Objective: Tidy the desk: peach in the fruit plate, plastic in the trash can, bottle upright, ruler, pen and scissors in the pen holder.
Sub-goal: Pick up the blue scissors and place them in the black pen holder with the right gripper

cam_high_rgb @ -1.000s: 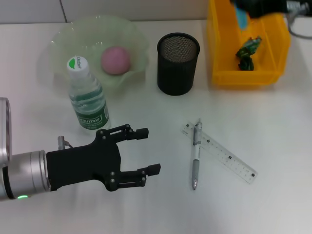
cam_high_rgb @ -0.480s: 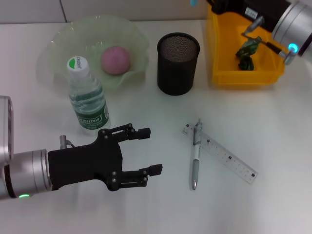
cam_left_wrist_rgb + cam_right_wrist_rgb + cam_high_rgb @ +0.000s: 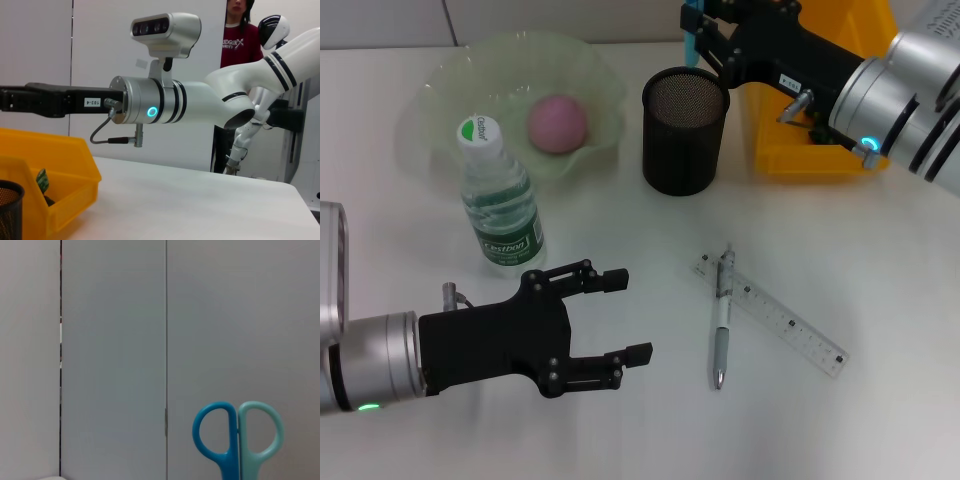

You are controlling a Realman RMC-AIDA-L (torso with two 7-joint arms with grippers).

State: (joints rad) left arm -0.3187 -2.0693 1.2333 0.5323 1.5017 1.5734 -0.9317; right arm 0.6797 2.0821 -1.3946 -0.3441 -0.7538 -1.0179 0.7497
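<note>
A pink peach (image 3: 557, 123) lies in the green fruit plate (image 3: 440, 90). In front of the plate the bottle (image 3: 500, 200) stands upright. My right gripper (image 3: 700, 32) is shut on the blue scissors (image 3: 691, 38), held just above the far rim of the black mesh pen holder (image 3: 685, 130). The right wrist view shows the scissors' blue and teal handles (image 3: 238, 440). The pen (image 3: 722, 318) lies across the clear ruler (image 3: 775, 315) on the table. My left gripper (image 3: 625, 315) hovers open low at front left. Green plastic (image 3: 42, 180) sits in the yellow trash can (image 3: 790, 158).
The right arm (image 3: 880, 90) covers most of the yellow bin. The bin and the pen holder (image 3: 7, 210) stand close together. A person (image 3: 240, 30) stands behind the table in the left wrist view.
The right arm swung left from over the yellow bin to over the pen holder, carrying the scissors. The left gripper barely moved.
</note>
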